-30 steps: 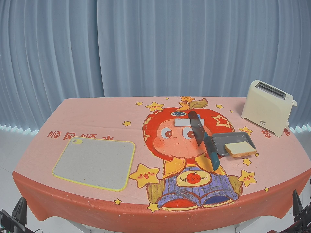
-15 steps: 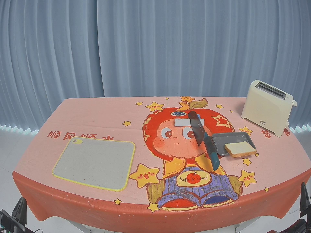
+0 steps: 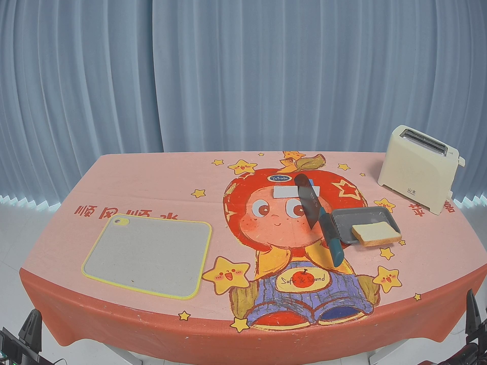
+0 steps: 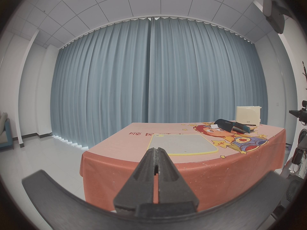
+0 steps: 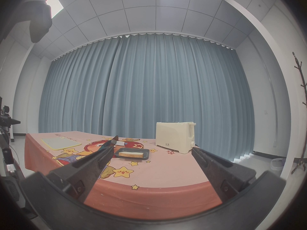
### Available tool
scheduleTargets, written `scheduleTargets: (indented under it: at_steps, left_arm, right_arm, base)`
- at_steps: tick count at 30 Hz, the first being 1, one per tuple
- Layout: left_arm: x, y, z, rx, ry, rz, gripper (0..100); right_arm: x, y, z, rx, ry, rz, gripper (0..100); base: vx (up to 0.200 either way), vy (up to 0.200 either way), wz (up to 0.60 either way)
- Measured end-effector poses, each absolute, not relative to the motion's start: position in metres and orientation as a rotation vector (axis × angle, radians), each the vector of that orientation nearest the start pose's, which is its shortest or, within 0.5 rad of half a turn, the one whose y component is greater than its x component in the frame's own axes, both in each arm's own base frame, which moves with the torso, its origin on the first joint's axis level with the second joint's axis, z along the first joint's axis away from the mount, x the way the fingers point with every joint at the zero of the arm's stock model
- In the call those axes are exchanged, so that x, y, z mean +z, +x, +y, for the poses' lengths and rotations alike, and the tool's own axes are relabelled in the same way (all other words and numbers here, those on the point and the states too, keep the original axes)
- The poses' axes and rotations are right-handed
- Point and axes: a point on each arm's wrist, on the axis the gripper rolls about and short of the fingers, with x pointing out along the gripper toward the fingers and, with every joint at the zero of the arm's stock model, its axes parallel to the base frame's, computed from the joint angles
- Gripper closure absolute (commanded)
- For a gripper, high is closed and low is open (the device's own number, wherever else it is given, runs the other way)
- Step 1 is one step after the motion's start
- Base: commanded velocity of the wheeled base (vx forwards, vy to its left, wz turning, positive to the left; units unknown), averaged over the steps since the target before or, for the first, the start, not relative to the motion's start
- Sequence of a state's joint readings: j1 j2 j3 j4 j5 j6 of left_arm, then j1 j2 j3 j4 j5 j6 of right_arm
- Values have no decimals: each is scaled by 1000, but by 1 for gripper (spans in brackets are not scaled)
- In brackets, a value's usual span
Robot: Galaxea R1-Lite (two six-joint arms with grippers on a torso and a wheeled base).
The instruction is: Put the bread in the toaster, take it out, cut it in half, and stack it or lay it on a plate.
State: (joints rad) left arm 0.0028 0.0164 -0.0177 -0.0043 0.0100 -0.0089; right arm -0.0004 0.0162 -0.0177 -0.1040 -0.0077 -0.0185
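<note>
Pink cartoon tablecloth (image 3: 152,188), blue curtain (image 3: 253,62), white card (image 3: 285,192)

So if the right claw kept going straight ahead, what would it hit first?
Probably the table, at its near edge; if the right gripper clears that, the tray holding the bread. Height is unclear.

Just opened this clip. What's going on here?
Nothing is being handled yet. The bread slice lies on the grey tray in front of the toaster, with the knife beside the tray and the cutting board toward the robot's left. Both arms sit off the near edge of the table: the left gripper is shut on nothing and the right gripper is open.
</note>
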Motion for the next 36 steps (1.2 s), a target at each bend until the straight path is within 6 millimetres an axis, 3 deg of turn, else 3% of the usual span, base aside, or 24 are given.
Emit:
scheduleTargets:
  at_steps: [13,21,36]
  left_arm:
    - [81,-23,0,13,-9,-6,100]
    - [81,-23,0,13,-9,-6,100]
    - [81,-23,0,13,-9,-6,100]
  right_arm:
    - [92,-24,1,66,18,-90,0]
    - [104,-28,1,90,128,-113,0]
    - [109,-23,-1,169,350,-38,0]
  base:
    - [0,0,0]
    - [0,0,0]
    - [0,0,0]
